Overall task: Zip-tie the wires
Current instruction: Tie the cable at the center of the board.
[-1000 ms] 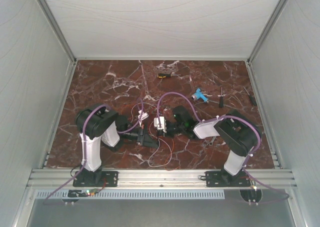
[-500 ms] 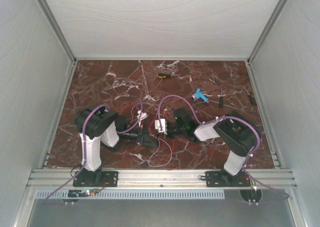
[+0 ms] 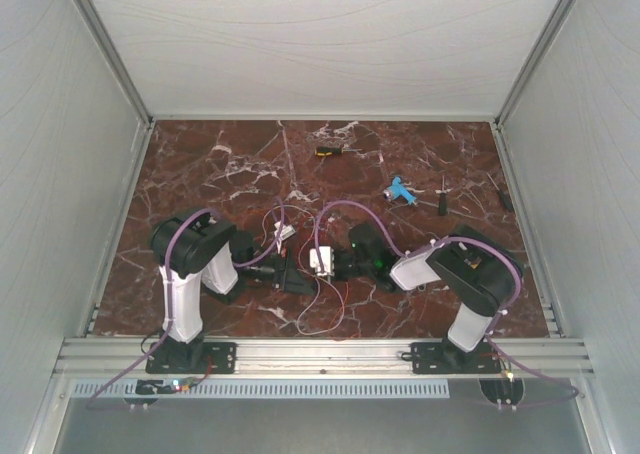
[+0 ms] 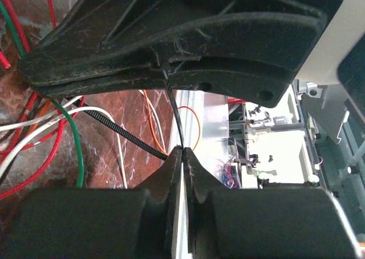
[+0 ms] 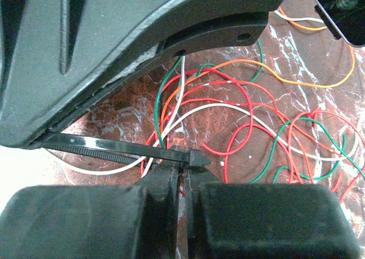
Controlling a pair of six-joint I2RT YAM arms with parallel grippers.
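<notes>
The wires [image 5: 251,108], thin red, white, orange and green strands, lie in loose loops on the marble; they also show in the left wrist view [image 4: 40,133] and the top view [image 3: 322,309]. The black zip tie [image 5: 114,148] is bent into a loop round some strands, its head [image 5: 197,158] right at my right fingertips. My right gripper [image 5: 181,170] is shut on the zip tie by its head. My left gripper [image 4: 181,150] is shut on the tie's thin tail [image 4: 175,119]; its ribbed part [image 4: 125,132] runs off to the left. In the top view both grippers, left [image 3: 292,272] and right [image 3: 314,265], meet mid-table.
A blue tool [image 3: 400,189] and two screwdrivers [image 3: 441,196] lie at the back right. A small black-and-yellow tool [image 3: 327,151] lies at the back centre. The aluminium rail [image 3: 320,352] runs along the near edge. White walls close in both sides.
My right arm has turned its gripper a little in place. The left arm has stayed put.
</notes>
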